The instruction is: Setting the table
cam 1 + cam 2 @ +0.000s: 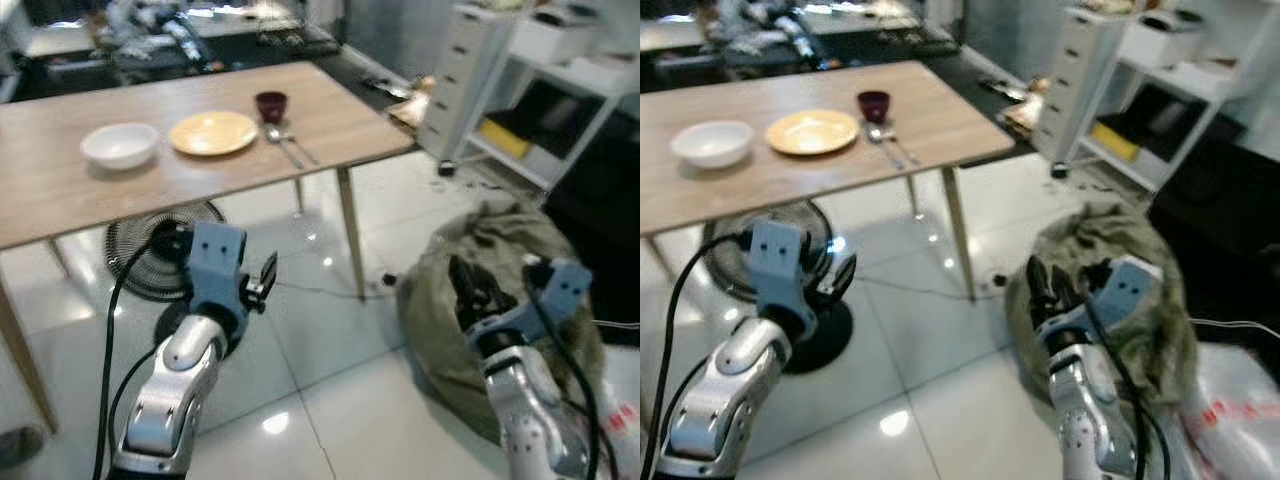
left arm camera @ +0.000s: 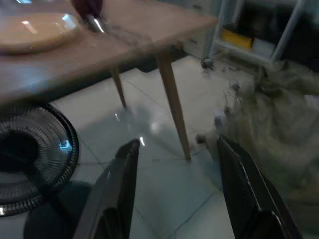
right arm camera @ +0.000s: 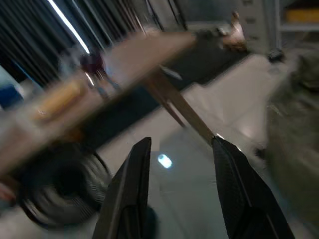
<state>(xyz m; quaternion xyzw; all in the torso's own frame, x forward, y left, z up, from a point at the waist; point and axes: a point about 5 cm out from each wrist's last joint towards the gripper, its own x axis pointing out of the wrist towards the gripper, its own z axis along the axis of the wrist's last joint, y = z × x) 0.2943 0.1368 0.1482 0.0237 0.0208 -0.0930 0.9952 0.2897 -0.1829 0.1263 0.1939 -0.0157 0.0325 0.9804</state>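
- Left gripper (image 2: 174, 189): jaws spread, nothing between them; held well above the floor (image 1: 330, 340), short of the tabletop (image 1: 60, 180) and at about its level.
- Right gripper (image 3: 182, 191): jaws spread, empty; raised in front of a lumpy olive sack (image 1: 510, 270) on the floor, well apart from the tabletop.
- Fan (image 1: 150, 250): black, on the floor under the tabletop, just beyond the left gripper.
- Tabletop: pale wood on slim legs; carries the whole setting in a row across its middle.
- Bowl (image 1: 120, 145): white, upright, left end of the row. Judged stiff, breakable, smooth-glazed; take by the rim, one jaw inside, one outside.
- Plate (image 1: 213, 132): yellow, flat, just beside the bowl. Judged light but fragile and low-lying; take at the edge, which calls for getting a jaw under the lip.
- Cup (image 1: 271, 105): small, dark red, just right of the plate. Judged light and easily tipped; take across the wall.
- Cutlery (image 1: 285, 145): metal, a spoon and a second piece too blurred to name, lying just in front of the cup. Judged thin and slippery; pinch mid-handle.
- Shelving (image 1: 545, 90): white drawers and open shelves, far right.
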